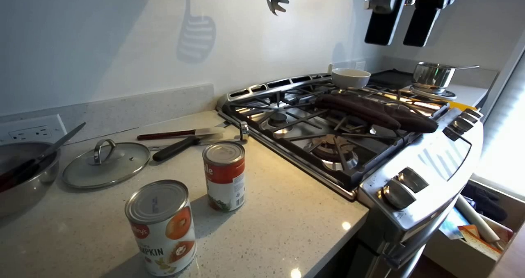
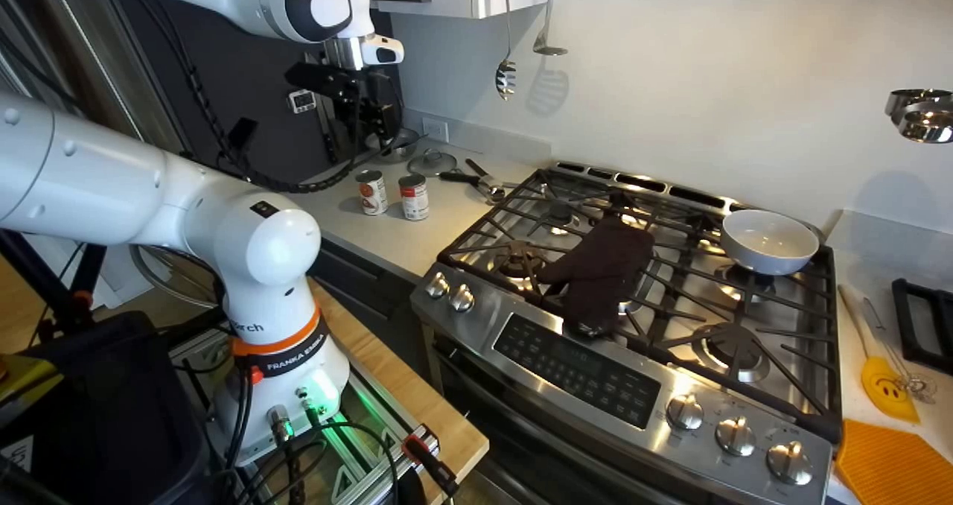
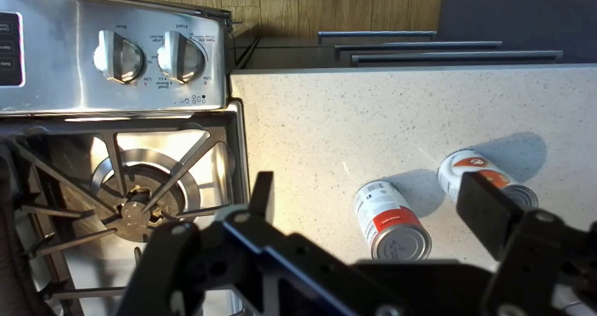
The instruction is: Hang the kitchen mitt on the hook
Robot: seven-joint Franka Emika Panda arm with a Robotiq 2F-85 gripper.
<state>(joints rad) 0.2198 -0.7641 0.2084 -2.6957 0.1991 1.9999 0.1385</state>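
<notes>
Gripper: jaws spread wide, nothing held. Mitt lies on stove grates, approx. 4 o'clock from gripper in an exterior view. Pick prob. next: centre above, pinch a thick fold, don't snag grates, lift slowly straight up. Can't ID hook.

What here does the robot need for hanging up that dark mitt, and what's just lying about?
For the job:
kitchen mitt, lying on the stove
gripper, open and empty
hook: I can't make one out in these views

Just lying about:
pumpkin can
red-and-white can
glass lid
white bowl
saucepan
</notes>
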